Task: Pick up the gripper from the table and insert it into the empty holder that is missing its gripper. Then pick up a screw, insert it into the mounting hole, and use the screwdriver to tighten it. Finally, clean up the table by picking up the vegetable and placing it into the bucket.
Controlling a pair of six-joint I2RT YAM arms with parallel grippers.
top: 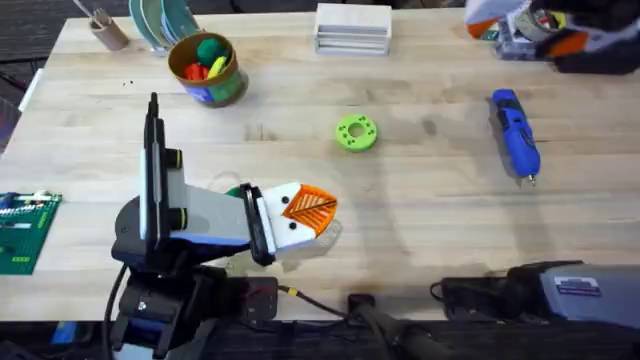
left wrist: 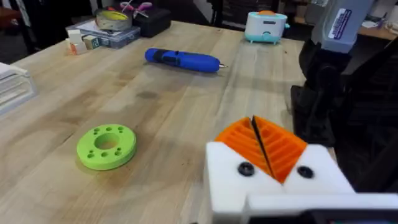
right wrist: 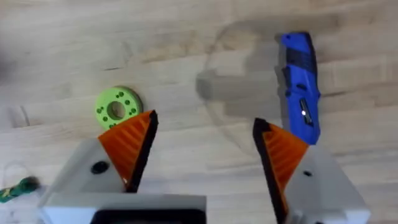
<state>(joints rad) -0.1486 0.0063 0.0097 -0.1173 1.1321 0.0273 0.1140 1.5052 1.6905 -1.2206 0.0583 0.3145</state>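
Wood table (top: 420, 220) — screwdriver (top: 515, 135), green disc (top: 356, 132), bucket (top: 207, 68).

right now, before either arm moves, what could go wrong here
The vegetable lies tucked beside the shut left gripper, so a swing could knock it away. The bucket already holds toys, leaving little room. The screwdriver lies loose on its side and may roll if nudged.
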